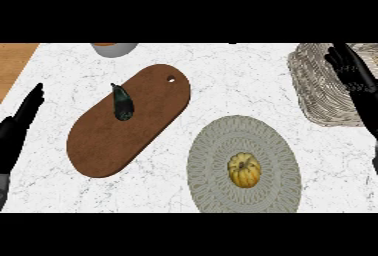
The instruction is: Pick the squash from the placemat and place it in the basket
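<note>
Here, ribbed yellow squash [244, 170] on round woven placemat [244, 165]; wicker basket [321, 90] beyond; both hands' fingers straight, holding nothing: left hand [16, 125], right hand [358, 85].

Bare counter [244, 85] runs open through the frame's middle, between the cutting board [129, 122] at left and basket [325, 85] at upper right; the squash [244, 170] sits unobstructed on the placemat [244, 131], lower centre.
</note>
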